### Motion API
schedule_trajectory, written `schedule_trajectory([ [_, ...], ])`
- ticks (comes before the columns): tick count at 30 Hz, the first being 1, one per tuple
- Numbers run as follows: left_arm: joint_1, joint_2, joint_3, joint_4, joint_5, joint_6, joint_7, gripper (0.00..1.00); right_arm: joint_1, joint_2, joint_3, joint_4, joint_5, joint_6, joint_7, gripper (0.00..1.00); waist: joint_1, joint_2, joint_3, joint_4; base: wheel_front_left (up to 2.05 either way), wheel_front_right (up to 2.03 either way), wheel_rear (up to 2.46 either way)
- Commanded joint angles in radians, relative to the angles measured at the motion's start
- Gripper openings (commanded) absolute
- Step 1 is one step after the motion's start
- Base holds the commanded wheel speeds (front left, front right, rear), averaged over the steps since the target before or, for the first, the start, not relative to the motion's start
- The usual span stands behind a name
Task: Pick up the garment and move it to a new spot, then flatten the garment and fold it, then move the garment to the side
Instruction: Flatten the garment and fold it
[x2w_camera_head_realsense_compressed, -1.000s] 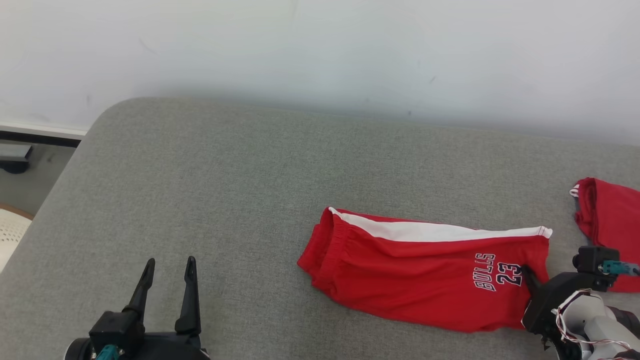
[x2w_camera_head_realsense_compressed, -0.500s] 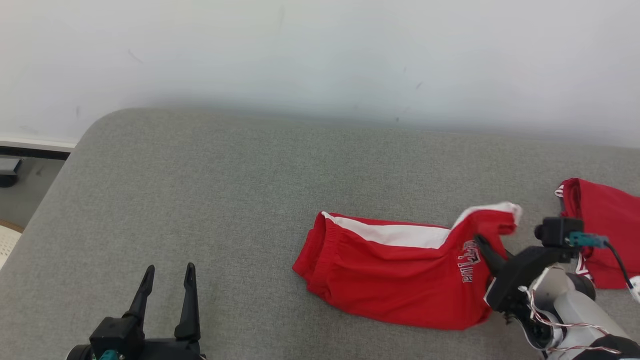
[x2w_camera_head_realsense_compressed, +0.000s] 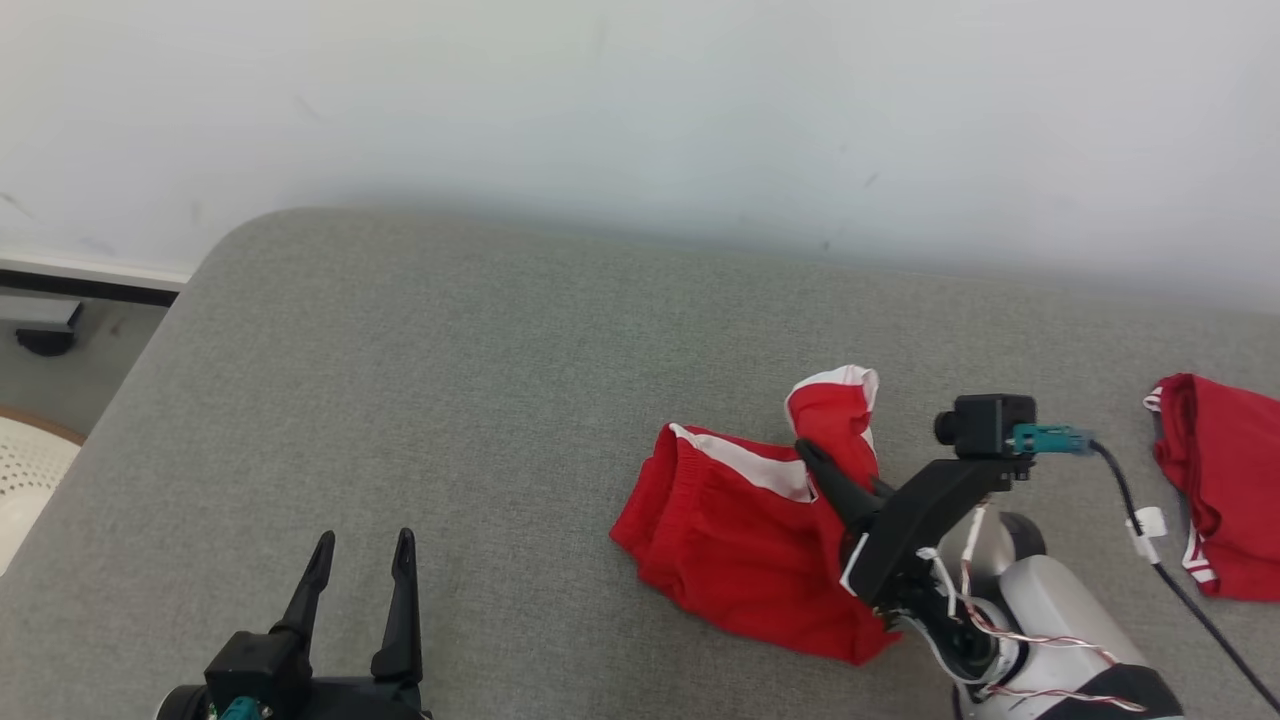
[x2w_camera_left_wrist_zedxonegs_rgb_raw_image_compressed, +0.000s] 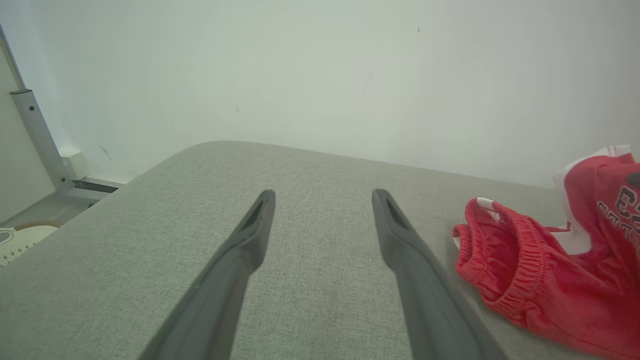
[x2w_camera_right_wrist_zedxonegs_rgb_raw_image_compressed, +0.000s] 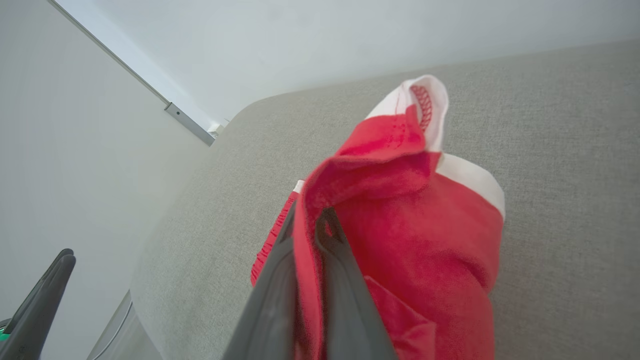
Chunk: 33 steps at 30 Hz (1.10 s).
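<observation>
The right gripper (x2w_camera_head_realsense_compressed: 812, 458) was clenched on the hem end of the red shorts (x2w_camera_head_realsense_compressed: 725, 530), a thin fold of cloth pinched between its two dark fingers (the right wrist view showed the red fabric running down between them). That end stood raised off the grey cushion (x2w_camera_head_realsense_compressed: 450, 380), its white-trimmed corner curling over above the fingertips. The rest of the shorts lay on the cushion, right of centre in the head view, with the gathered waistband toward the left and the white side stripe along the far edge. Part of the dark lettering showed on the raised part in the left wrist view, cut off by the frame edge and not readable whole.

The left gripper (x2w_camera_head_realsense_compressed: 364, 542) hung at the lower left of the head view, fingers spread wide with nothing between them, well apart from the shorts and pointing toward the pale wall (x2w_camera_head_realsense_compressed: 640, 100). A second red garment (x2w_camera_head_realsense_compressed: 1220, 480) lay at the right edge of the head view, apart from the shorts. A black cable (x2w_camera_head_realsense_compressed: 1165, 570) ran from the small camera (x2w_camera_head_realsense_compressed: 985, 422) on the right wrist, passing between the two garments.
</observation>
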Motion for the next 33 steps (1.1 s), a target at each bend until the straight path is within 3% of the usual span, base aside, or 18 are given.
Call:
schedule_trajectory([
  [1,-0.012,-0.002,0.000,0.005,-0.002,-0.004,-0.003,1.00,-0.008,0.014,-0.004,0.006,-0.014,-0.001,0.005,0.00,0.0000,-0.0001,0.006,0.012,0.00,0.00,0.00],
  [9,-0.043,-0.012,-0.029,0.020,-0.010,-0.006,-0.003,1.00,-0.055,0.107,-0.023,0.150,-0.067,-0.001,-0.005,0.00,0.0000,-0.0001,0.028,0.059,0.00,0.00,0.00],
  [19,-0.062,-0.016,-0.043,0.040,-0.017,-0.005,-0.003,1.00,-0.122,0.127,0.047,0.325,-0.027,-0.001,-0.106,0.00,0.0000,-0.0001,0.048,0.093,0.00,0.00,0.00],
  [20,-0.064,-0.016,-0.043,0.042,-0.017,-0.006,-0.003,1.00,-0.128,0.127,0.066,0.331,-0.014,-0.001,-0.114,0.18,0.0000,-0.0001,0.049,0.093,0.00,0.00,0.00],
  [21,-0.066,-0.016,-0.042,0.042,-0.017,-0.006,-0.003,1.00,-0.136,0.127,0.080,0.332,-0.001,-0.001,-0.128,0.79,0.0000,-0.0001,0.049,0.093,0.00,0.00,0.00],
  [22,-0.067,-0.017,-0.041,0.043,-0.016,-0.006,-0.003,1.00,-0.143,0.127,0.092,0.332,0.014,-0.001,-0.141,1.00,0.0000,-0.0001,0.049,0.091,0.00,0.00,0.00],
  [28,-0.050,-0.017,-0.025,0.039,-0.009,-0.001,-0.003,1.00,-0.159,0.118,0.113,0.304,0.045,-0.001,-0.215,1.00,0.0000,-0.0001,0.035,0.067,0.00,0.00,0.00],
  [33,-0.032,-0.017,-0.013,0.027,-0.005,0.000,-0.003,1.00,-0.138,0.030,0.080,0.221,0.046,-0.001,-0.277,1.00,0.0000,-0.0001,0.031,0.045,0.00,0.00,0.00],
])
